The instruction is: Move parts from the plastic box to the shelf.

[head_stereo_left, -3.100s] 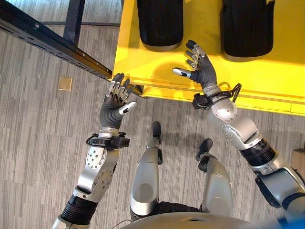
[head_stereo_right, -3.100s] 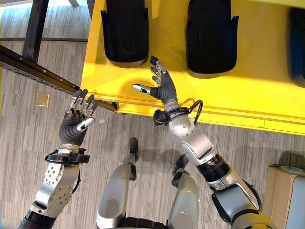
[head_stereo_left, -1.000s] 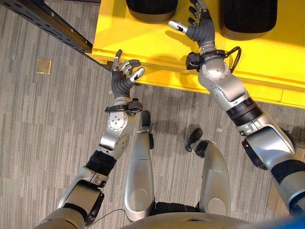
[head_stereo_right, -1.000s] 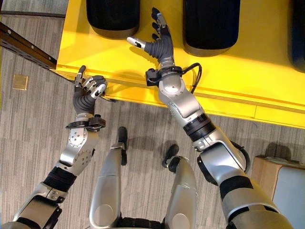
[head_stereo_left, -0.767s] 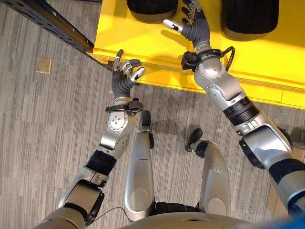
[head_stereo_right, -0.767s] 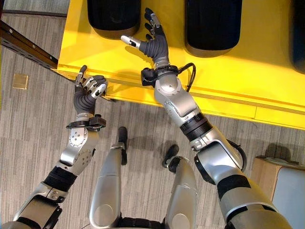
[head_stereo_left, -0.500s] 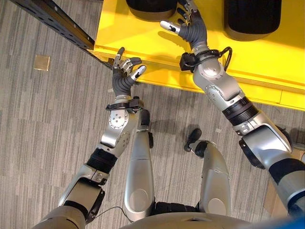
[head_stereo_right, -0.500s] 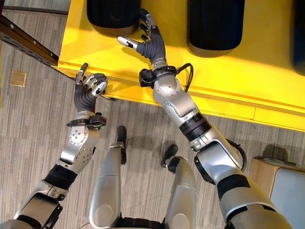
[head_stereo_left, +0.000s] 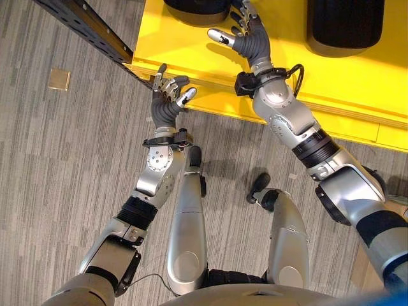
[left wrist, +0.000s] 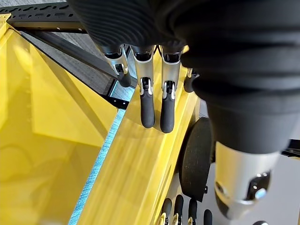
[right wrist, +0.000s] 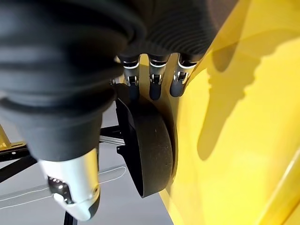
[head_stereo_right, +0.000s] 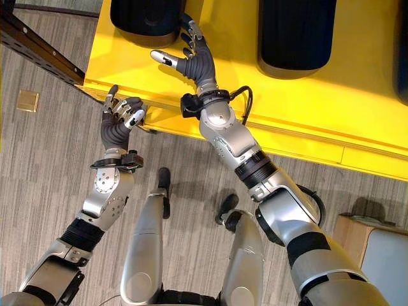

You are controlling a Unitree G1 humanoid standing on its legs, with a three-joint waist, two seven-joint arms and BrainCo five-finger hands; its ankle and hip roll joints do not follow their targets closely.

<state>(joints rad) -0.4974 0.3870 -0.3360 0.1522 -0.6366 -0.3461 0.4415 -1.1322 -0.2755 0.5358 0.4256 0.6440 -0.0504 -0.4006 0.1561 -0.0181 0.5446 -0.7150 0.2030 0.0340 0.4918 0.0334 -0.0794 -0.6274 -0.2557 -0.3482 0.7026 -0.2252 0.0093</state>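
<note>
right hand (head_stereo_right: pixel 194 64) spread open over the yellow shelf (head_stereo_right: pixel 306 108), fingertips just short of the black part (head_stereo_right: pixel 143 19) lying far and slightly left. left hand (head_stereo_right: pixel 118 124) open, empty, at the shelf's near left corner, farther off.

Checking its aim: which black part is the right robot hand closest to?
The leftmost black part; the right robot hand is beside it, the other lies farther right.

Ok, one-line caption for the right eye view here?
Open right hand reaches over the yellow shelf toward a black moulded part; open left hand hovers at the shelf's near edge.
</note>
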